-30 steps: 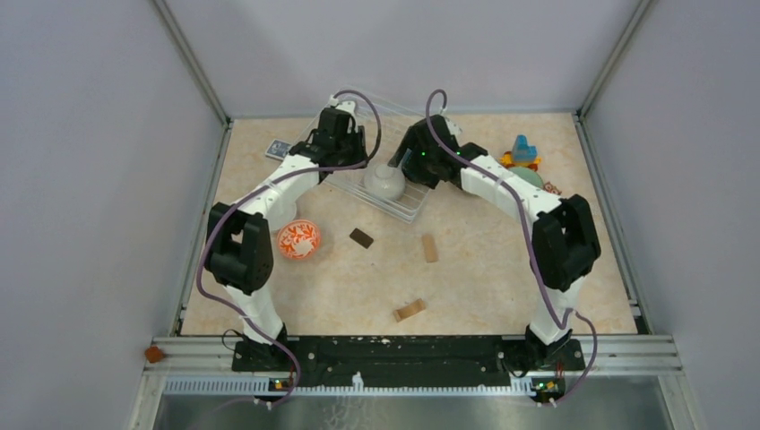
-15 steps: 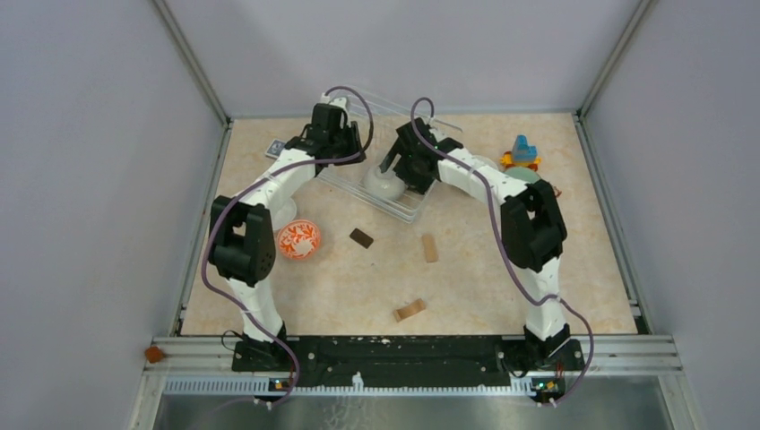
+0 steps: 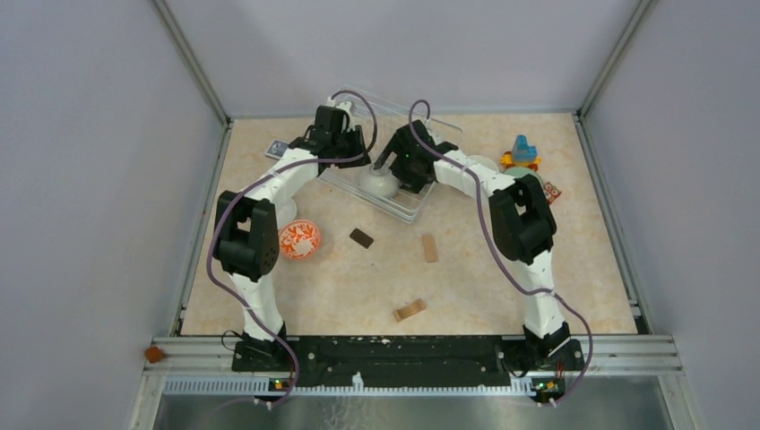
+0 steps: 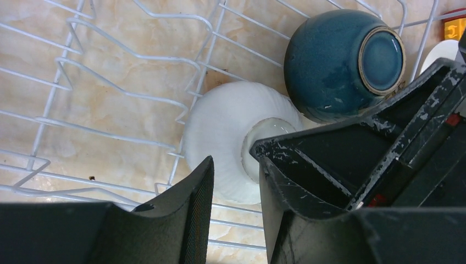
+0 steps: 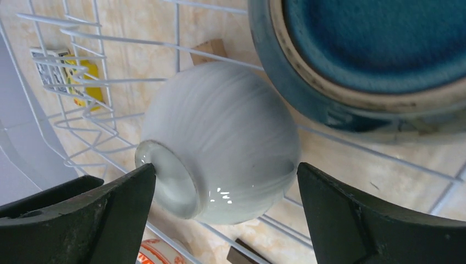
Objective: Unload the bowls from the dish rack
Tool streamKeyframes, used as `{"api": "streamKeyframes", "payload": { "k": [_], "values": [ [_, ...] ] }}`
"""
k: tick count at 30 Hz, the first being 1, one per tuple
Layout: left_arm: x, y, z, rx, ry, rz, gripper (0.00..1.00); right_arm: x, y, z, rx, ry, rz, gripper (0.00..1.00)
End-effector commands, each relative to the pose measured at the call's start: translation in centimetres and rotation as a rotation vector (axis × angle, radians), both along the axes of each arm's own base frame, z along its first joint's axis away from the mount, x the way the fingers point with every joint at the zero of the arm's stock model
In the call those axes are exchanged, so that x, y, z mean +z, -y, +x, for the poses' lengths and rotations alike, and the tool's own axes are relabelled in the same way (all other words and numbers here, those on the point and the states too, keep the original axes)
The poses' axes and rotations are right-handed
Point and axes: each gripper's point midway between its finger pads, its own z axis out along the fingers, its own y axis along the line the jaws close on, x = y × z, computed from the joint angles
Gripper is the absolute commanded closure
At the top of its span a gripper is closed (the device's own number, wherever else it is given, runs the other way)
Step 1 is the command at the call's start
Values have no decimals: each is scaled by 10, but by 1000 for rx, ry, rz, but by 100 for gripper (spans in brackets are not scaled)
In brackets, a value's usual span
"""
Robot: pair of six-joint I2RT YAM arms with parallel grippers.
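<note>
Mid-unloading, my wide-open right gripper (image 5: 225, 173) straddles the white bowl (image 5: 220, 143) beside the blue bowl (image 5: 373, 49) in the rack (image 3: 405, 208) at the bench's (image 3: 466, 278) far edge, my left gripper (image 4: 233, 159) half-open and empty nearby; next, I judge, close gently and lift.

I see the wire dish rack (image 3: 408, 204) with two bowls inside. The white ribbed bowl (image 4: 225, 137) lies tipped on its side, foot ring showing. Just beside it, the dark blue bowl (image 4: 329, 60) sits upside down. The orange-red patterned bowl (image 3: 298, 239) rests on the table, well apart from the rack.
</note>
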Motion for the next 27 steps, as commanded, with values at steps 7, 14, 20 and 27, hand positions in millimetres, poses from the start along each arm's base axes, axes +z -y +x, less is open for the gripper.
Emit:
{"api": "streamKeyframes", "payload": {
  "k": [7,14,20,27],
  "values": [
    [26,1,13,-31,74,-58,59,-35,5,18,60,13,-7,1],
    [39,2,11,-35,111,-83,58,-46,1,19,79,28,70,1],
    [43,3,12,-30,122,-102,57,-58,-4,14,86,8,113,1],
    [46,-1,10,-26,132,-107,57,-55,-11,13,87,12,181,1]
  ]
}}
